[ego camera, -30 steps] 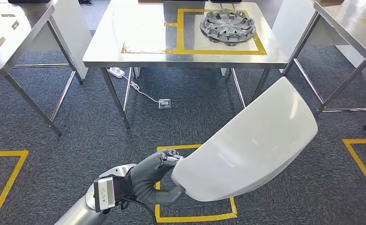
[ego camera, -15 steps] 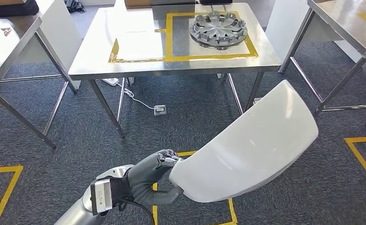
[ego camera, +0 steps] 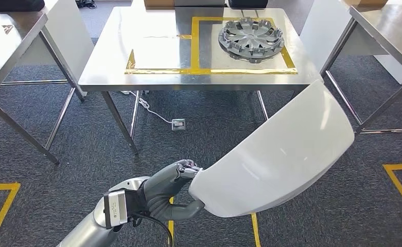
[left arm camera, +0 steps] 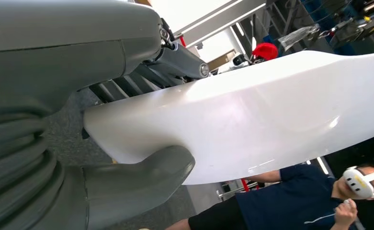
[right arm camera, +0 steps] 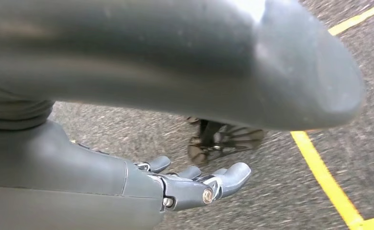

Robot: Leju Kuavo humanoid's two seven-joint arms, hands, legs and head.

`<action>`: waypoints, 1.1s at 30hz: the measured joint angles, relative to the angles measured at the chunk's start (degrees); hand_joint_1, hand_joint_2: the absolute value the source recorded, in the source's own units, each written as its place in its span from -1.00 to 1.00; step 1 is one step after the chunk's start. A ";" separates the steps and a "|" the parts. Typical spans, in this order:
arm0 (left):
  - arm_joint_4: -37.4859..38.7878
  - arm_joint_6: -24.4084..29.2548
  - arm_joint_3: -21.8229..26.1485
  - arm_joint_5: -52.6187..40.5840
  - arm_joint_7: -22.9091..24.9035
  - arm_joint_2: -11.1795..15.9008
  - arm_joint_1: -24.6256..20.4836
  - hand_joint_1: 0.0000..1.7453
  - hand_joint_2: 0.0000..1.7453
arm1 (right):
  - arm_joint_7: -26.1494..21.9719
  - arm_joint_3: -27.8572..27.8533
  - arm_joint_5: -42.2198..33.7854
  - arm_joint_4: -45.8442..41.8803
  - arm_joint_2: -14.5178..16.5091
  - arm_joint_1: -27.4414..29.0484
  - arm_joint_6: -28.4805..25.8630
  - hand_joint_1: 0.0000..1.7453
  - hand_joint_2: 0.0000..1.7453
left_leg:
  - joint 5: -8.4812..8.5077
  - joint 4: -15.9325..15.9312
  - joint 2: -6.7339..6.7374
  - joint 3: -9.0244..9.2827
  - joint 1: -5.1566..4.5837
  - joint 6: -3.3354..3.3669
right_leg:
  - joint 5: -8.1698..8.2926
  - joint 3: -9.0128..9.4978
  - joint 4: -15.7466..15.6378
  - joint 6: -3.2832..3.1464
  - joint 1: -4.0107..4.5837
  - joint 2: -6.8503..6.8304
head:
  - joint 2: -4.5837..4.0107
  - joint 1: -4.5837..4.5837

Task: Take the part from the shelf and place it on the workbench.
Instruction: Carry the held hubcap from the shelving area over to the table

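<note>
Left hand [ego camera: 174, 191] gripping white curved panel [ego camera: 278, 157] by its edge; right hand [right arm camera: 194, 184] hanging empty, fingers apart — keeping the panel level while nearing the workbench [ego camera: 152, 56] is advisable.

Dark grey carpet [ego camera: 85, 149] covers the floor, crossed by yellow tape lines [ego camera: 400, 180] at about 4 and 8 o'clock. At 12 o'clock stands a steel bench [ego camera: 152, 77] on slim metal legs, its top marked with a yellow tape rectangle [ego camera: 198, 69]. Another steel table [ego camera: 3, 46] stands at 10 o'clock, a third [ego camera: 389, 36] at 2 o'clock. A white cable and socket box [ego camera: 178, 124] lie on the carpet under the middle bench. Light is bright and even, glaring off the steel tops.
</note>
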 joint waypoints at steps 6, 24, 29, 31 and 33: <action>0.12 0.04 0.00 0.43 0.07 -0.05 -0.07 1.00 1.00 | 0.09 0.00 0.03 0.00 -0.01 0.07 -0.35 -1.00 -1.00 | -1.92 0.16 0.03 2.36 -0.35 -1.88 | 6.70 3.73 -11.20 -1.89 0.32 -0.26 | 0.00 0.26; -0.46 0.35 0.10 0.63 -0.06 0.21 0.13 1.00 1.00 | 0.29 -0.02 0.51 0.02 0.21 -0.17 -0.22 -1.00 -1.00 | 3.70 -0.71 -0.07 -3.48 -0.69 0.25 | 1.04 10.26 -8.04 -1.20 0.40 0.06 | 0.00 -0.78; -0.73 0.48 0.11 0.34 -0.08 0.17 0.75 1.00 1.00 | -0.14 -0.02 0.90 0.02 0.00 -0.02 0.20 -1.00 -1.00 | 1.47 -0.96 -0.13 -0.74 -0.32 0.56 | -3.67 -0.05 4.56 0.18 -0.06 0.01 | 0.00 -0.17; -0.81 0.57 0.11 -0.02 -0.15 0.20 1.16 1.00 1.00 | -0.46 -0.02 1.04 0.02 -0.07 0.12 0.38 -1.00 -1.00 | 0.24 -0.92 -0.21 0.81 -0.16 0.23 | -0.90 -0.02 0.23 0.26 -0.19 -0.02 | 0.00 0.00; -0.91 0.64 0.12 -0.34 -0.27 0.23 1.38 1.00 1.00 | -0.73 -0.02 1.07 0.02 -0.09 0.15 0.46 -1.00 -1.00 | -1.08 -0.78 -0.21 2.14 -0.12 -0.29 | 4.94 1.86 -7.31 0.09 -0.24 -0.21 | 0.00 0.21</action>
